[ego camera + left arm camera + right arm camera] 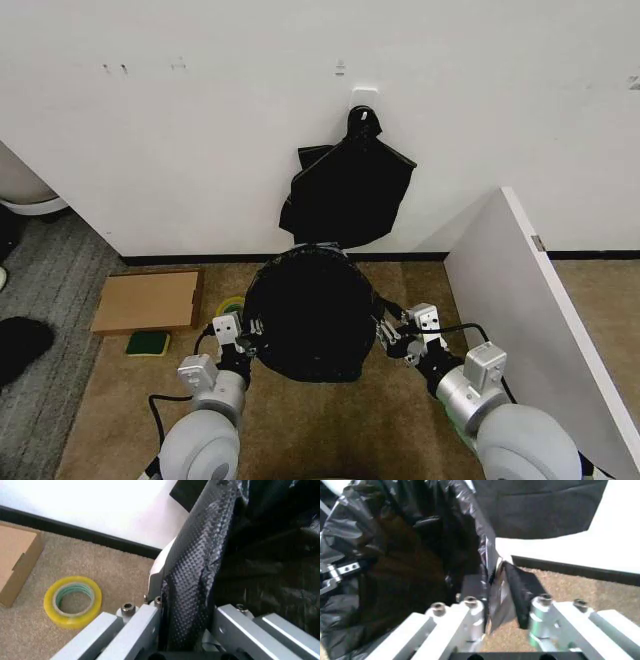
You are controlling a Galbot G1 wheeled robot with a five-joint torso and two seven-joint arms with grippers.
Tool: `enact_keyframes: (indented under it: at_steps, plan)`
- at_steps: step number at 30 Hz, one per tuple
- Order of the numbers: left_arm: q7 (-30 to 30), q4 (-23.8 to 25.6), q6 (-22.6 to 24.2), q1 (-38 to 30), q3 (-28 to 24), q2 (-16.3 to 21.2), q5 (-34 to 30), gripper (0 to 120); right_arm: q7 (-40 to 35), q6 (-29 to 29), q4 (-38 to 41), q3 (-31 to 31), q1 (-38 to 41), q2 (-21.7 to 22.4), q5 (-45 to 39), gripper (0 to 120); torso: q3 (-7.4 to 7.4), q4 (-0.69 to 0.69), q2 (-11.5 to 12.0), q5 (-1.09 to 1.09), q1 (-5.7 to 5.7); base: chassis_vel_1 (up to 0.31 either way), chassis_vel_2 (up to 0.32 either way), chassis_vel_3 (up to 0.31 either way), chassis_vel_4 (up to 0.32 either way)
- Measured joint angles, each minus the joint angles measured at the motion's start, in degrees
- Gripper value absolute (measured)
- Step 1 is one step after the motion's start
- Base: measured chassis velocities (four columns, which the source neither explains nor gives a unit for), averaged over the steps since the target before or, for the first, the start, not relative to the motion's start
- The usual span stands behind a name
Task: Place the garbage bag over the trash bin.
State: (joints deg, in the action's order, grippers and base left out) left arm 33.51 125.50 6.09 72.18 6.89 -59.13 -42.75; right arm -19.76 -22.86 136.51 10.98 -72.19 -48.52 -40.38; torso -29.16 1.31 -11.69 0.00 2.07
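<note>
Head view, centre of frame: the garbage bag [310, 320] drapes over the trash bin [156, 568], whose cream wall shows only as a sliver in the left wrist view. The left gripper [243, 342] pinches the bag's film at the mouth's left edge; the right gripper [392, 335] is closing on film at the right edge. The bag looks largely seated; what is left, seemingly, is tucking the edge and releasing. A tape roll [73, 600] lies on the carpet nearby.

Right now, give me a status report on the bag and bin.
Left gripper pinching the garbage bag, right gripper still closing on it at the opposite side. Bag spread over the trash bin. Tape roll on carpet beside left gripper, not obstructing.
</note>
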Motion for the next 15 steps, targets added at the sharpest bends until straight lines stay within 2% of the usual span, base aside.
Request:
enact_keyframes:
  at_steps: [3, 15]
  plan:
    - [-0.05, -0.21, -0.12, -0.01, 0.09, 0.30, 0.02, 0, -0.28, 0.69, -0.33, 0.01, -0.22, 0.05, 1.54, 0, 0.00, 0.00, 0.00, 0.00, 0.00, 0.000, 0.000, 0.000, 0.000]
    - [-0.02, 0.07, -0.15, 0.07, 0.09, 0.21, 0.02, 0, -1.01, 0.45, 0.70, 0.40, -1.07, -0.03, -0.09, 0, 0.00, 0.00, 0.00, 0.00, 0.00, 0.000, 0.000, 0.000, 0.000]
